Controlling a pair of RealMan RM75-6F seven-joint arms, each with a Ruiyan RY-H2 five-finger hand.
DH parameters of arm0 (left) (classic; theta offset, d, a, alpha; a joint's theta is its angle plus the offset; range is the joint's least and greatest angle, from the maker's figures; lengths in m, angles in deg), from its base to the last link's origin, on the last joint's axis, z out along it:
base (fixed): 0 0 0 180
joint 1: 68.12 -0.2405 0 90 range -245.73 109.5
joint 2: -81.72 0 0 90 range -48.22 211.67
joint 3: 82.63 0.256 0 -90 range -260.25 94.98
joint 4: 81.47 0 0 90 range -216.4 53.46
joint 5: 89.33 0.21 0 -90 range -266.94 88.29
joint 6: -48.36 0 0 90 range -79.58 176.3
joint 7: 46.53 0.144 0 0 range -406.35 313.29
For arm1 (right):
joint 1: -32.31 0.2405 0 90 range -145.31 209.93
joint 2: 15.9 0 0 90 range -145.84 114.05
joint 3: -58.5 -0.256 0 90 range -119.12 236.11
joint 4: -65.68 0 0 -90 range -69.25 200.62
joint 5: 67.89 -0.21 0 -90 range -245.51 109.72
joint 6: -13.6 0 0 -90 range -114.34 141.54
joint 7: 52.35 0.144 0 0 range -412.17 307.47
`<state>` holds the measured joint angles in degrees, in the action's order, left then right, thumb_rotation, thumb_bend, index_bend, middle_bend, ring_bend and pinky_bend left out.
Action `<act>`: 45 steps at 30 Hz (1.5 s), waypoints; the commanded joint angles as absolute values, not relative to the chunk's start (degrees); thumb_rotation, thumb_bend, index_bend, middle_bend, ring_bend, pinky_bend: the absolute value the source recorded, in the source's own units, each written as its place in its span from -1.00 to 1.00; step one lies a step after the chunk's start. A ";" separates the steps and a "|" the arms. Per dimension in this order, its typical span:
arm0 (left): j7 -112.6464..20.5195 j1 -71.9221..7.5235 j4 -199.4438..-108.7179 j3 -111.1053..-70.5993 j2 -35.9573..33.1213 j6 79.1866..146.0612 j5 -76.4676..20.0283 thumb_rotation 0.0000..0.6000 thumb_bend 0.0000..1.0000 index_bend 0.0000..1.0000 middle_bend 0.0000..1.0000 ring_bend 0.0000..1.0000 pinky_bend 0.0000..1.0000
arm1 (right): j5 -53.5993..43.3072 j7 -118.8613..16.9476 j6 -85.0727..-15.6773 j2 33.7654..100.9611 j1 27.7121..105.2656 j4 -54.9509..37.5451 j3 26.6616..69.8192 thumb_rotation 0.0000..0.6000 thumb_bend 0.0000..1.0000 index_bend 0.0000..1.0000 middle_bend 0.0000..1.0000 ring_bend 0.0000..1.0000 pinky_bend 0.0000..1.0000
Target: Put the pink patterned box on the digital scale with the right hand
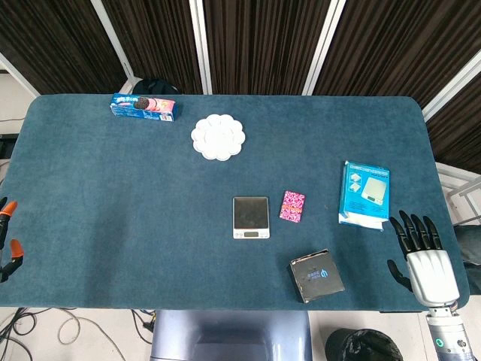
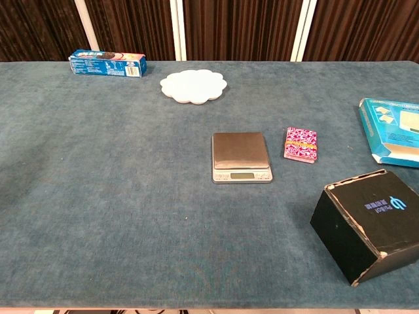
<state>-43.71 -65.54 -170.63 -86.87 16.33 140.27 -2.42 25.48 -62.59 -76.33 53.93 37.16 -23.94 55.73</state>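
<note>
The pink patterned box (image 1: 292, 206) (image 2: 300, 144) lies flat on the blue table, just right of the digital scale (image 1: 250, 216) (image 2: 241, 157), a small gap between them. The scale's steel platform is bare. My right hand (image 1: 425, 259) hovers at the table's right front corner in the head view, fingers spread and holding nothing, well to the right of the pink box. It does not show in the chest view. My left hand shows only at the left edge of the head view.
A black box (image 1: 317, 275) (image 2: 370, 222) sits in front of the pink box. A blue scale carton (image 1: 364, 193) (image 2: 396, 131) lies at the right. A white flower-shaped palette (image 1: 218, 137) (image 2: 194, 86) and a cookie package (image 1: 143, 107) (image 2: 107, 64) are at the back.
</note>
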 commanded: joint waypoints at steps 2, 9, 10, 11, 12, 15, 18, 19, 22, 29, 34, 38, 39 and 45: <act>-43.60 -65.70 -170.74 -86.85 16.39 140.53 -2.35 1.00 0.33 -0.90 -1.00 -1.00 -1.00 | 25.80 -62.32 -76.27 53.79 37.20 -23.96 55.90 1.00 -0.23 -1.00 -1.00 -1.00 -1.00; -43.21 -65.76 -170.82 -86.88 16.40 140.63 -2.37 1.00 0.33 -0.90 -1.00 -1.00 -1.00 | 25.47 -62.00 -75.34 53.50 37.45 -24.05 56.05 1.00 -0.23 -1.00 -1.00 -1.00 -1.00; -43.22 -65.77 -170.82 -86.89 16.39 140.65 -2.37 1.00 0.33 -0.90 -1.00 -1.00 -1.00 | 25.39 -61.90 -75.20 53.40 37.46 -24.14 56.08 1.00 -0.23 -1.00 -1.00 -1.00 -1.00; -43.24 -65.78 -170.82 -86.89 16.38 140.67 -2.36 1.00 0.33 -0.90 -1.00 -1.00 -1.00 | 25.34 -61.80 -75.10 53.26 37.46 -24.25 56.13 1.00 -0.23 -1.00 -1.00 -1.00 -1.00; -43.26 -65.79 -170.81 -86.90 16.39 140.70 -2.35 1.00 0.33 -0.90 -1.00 -1.00 -1.00 | 25.34 -61.62 -75.01 53.11 37.46 -24.40 56.20 1.00 -0.23 -1.00 -1.00 -1.00 -1.00; -43.34 -65.85 -170.83 -86.89 16.41 140.76 -2.35 1.00 0.33 -0.90 -1.00 -1.00 -1.00 | 25.44 -60.35 -74.65 52.45 37.43 -25.10 56.58 1.00 -0.23 -1.00 -1.00 -1.00 -1.00; -43.37 -65.87 -170.82 -86.89 16.43 140.79 -2.31 1.00 0.33 -0.90 -1.00 -1.00 -1.00 | 25.44 -59.36 -74.17 51.79 37.42 -25.75 56.95 1.00 -0.23 -1.00 -1.00 -1.00 -1.00; -43.36 -65.89 -170.81 -86.88 16.45 140.76 -2.34 1.00 0.33 -0.90 -1.00 -1.00 -1.00 | 25.47 -58.90 -74.06 51.52 37.42 -26.09 57.06 1.00 -0.23 -1.00 -1.00 -1.00 -1.00; -43.36 -65.92 -170.85 -86.92 16.46 140.79 -2.42 1.00 0.33 -0.90 -1.00 -1.00 -1.00 | 25.34 -57.88 -73.97 51.16 37.39 -26.72 57.11 1.00 -0.23 -1.00 -1.00 -1.00 -1.00; -43.31 -65.92 -171.27 -87.16 16.35 140.42 -3.22 1.00 0.33 -0.90 -1.00 -1.00 -1.00 | 25.38 -51.08 -68.50 47.86 40.65 -29.56 57.14 1.00 -0.29 -1.00 -1.00 -1.00 -1.00; -42.93 -66.00 -171.39 -87.14 16.26 140.53 -3.20 1.00 0.33 -0.90 -1.00 -1.00 -1.00 | 20.97 -54.68 -60.21 44.01 46.50 -34.81 53.32 1.00 -0.33 -1.00 -1.00 -1.00 -1.00; -42.79 -66.01 -171.43 -87.21 16.24 140.55 -3.29 1.00 0.33 -0.90 -1.00 -1.00 -1.00 | 14.41 -59.82 -51.58 42.12 52.08 -39.60 50.00 1.00 -0.34 -1.00 -1.00 -1.00 -1.00; -42.77 -66.01 -171.42 -87.20 16.26 140.53 -3.30 1.00 0.33 -0.90 -1.00 -1.00 -1.00 | 12.61 -61.48 -49.94 42.00 53.34 -40.35 49.17 1.00 -0.34 -1.00 -1.00 -1.00 -1.00; -42.81 -66.01 -171.40 -87.16 16.31 140.40 -3.30 1.00 0.33 -0.90 -1.00 -1.00 -1.00 | -2.73 -74.27 -41.45 44.04 61.81 -44.95 44.82 1.00 -0.34 -1.00 -1.00 -1.00 -1.00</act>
